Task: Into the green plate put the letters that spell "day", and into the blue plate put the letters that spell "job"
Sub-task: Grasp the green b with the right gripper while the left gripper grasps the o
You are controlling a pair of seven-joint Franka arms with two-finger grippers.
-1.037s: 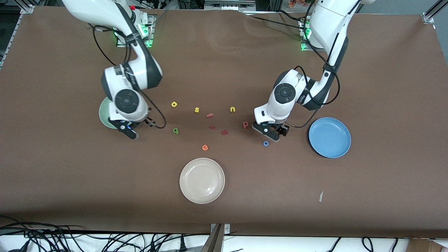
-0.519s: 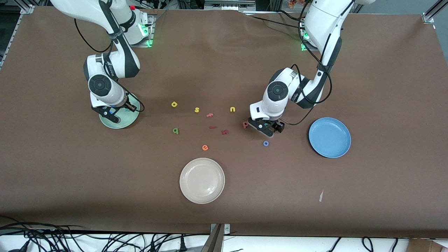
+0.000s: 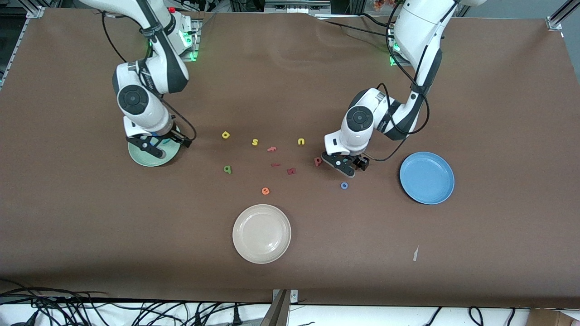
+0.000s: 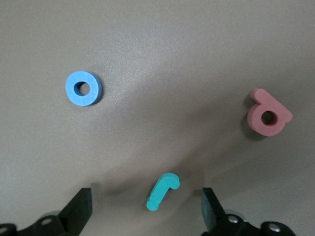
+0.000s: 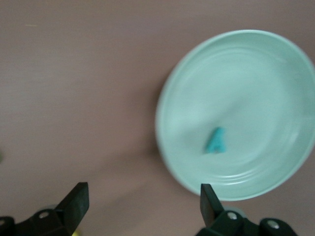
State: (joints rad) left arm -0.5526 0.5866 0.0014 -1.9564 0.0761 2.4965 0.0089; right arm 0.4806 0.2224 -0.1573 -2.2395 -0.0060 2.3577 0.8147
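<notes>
Front view: the right gripper (image 3: 152, 147) hangs over the round pale mint-green plate (image 3: 138, 156) at the right arm's end of the table; the left gripper (image 3: 343, 165) is low over the brown table (image 3: 498, 113), just beside the salmon-pink foam b (image 3: 318, 160), with the blue foam ring o (image 3: 344, 185) nearer the camera and the round mid-blue plate (image 3: 427, 177) toward the left arm's end; the yellow foam d (image 3: 225, 134) and dark green foam a (image 3: 227, 169) lie apart on the table between the 2 arms.

Left wrist view: the left gripper's 2 fingers stand wide apart with the teal hooked foam j (image 4: 162, 191) lying between them, untouched; the o (image 4: 83, 88) and b (image 4: 268, 113) lie farther off.

Right wrist view: the right gripper's fingers are spread and empty; the teal foam y (image 5: 216, 140) lies inside the green plate (image 5: 275, 64).
</notes>
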